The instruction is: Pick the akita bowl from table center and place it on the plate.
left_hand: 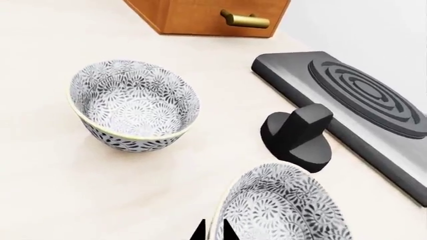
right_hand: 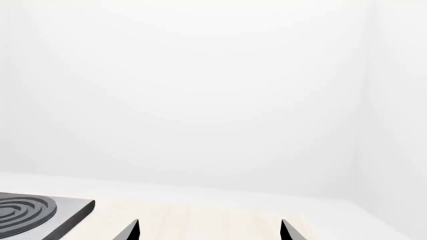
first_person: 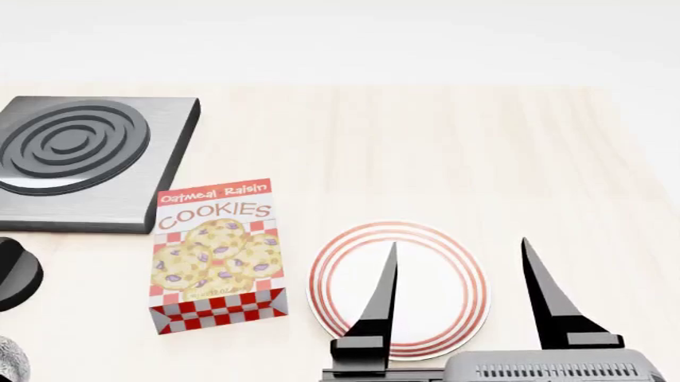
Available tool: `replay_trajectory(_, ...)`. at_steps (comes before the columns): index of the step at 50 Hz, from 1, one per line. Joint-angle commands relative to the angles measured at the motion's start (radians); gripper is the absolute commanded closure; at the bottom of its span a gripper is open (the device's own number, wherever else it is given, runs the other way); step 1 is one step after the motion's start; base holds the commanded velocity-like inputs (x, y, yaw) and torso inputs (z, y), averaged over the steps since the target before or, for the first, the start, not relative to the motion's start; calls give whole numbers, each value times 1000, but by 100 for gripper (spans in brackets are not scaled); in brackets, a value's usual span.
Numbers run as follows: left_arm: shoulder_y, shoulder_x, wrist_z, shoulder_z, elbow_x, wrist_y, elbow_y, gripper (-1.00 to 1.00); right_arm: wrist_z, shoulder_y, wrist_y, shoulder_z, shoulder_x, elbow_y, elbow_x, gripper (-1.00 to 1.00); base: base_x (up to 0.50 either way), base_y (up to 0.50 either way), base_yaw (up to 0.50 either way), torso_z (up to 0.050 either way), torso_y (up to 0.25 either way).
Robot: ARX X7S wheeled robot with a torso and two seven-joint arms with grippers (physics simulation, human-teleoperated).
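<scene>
L wrist: two speckled grey-black floral akita bowls; one (left_hand: 135, 105) stood free on tabletop, other (left_hand: 280, 205) close under left gripper (left_hand: 212, 233), jaw gap unclear. Looked rigid, glazed, breakable; grip by rim. Head: red-ringed white plate (first_person: 425, 239) below right gripper (first_person: 457, 270), wide, empty. R wrist: no bowl.

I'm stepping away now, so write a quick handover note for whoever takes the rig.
Right gripper: open, empty, hovering above the plate.
Left gripper: only its fingertips show; state unclear, near two patterned bowls.
Bowls: one stands alone on the table, the other sits closest to the left gripper, beside the black knob.
Done: nothing; the plate is bare.
Left: grasp a bowl, carry it over, set it on the plate.
</scene>
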Motion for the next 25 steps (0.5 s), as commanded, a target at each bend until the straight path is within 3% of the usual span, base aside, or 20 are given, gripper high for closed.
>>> replay_trajectory(1, 0, 1, 6, 14, -39, 1, 3, 100, 6, 3, 1, -4, 3, -1, 3, -100, 0, 0, 0, 0, 0)
replay_trajectory(25, 19, -40, -5, 113, -95, -100, 287, 100, 17, 2, -6, -4, 11, 0, 12, -100, 0, 0, 0, 0, 0)
